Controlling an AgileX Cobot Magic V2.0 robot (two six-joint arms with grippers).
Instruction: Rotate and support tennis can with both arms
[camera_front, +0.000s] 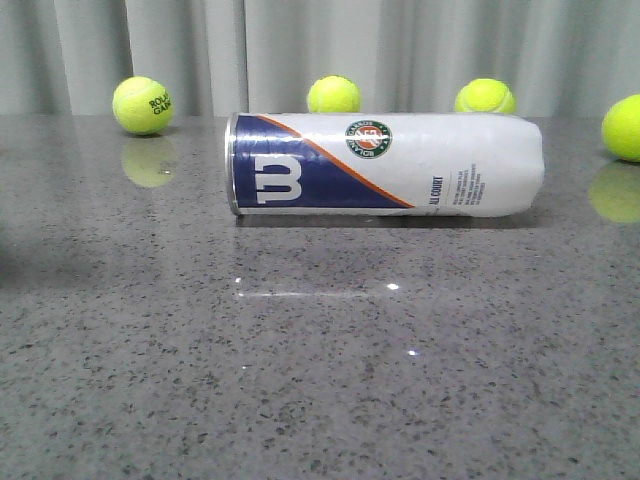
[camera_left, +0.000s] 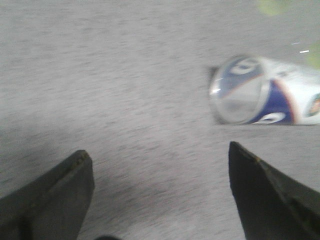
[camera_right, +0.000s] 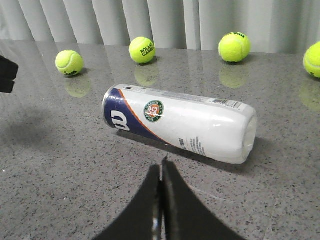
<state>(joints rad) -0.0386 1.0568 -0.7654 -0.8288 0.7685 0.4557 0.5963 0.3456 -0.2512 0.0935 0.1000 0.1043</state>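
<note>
The tennis can (camera_front: 385, 163) lies on its side on the grey stone table, silver rim to the left, navy band with the white "W" and the round badge facing the camera. In the left wrist view, which is blurred, the can (camera_left: 267, 90) shows rim-on, ahead of and beside my left gripper (camera_left: 157, 155), which is open and empty over bare table. In the right wrist view the can (camera_right: 180, 122) lies just beyond my right gripper (camera_right: 162, 167), which is shut and empty. Neither gripper shows in the front view.
Several yellow-green tennis balls sit along the back by the grey curtain: one at the far left (camera_front: 143, 105), one behind the can (camera_front: 333, 94), one to its right (camera_front: 485, 97), one at the right edge (camera_front: 623, 127). A black part of the left arm (camera_right: 7, 73) shows in the right wrist view.
</note>
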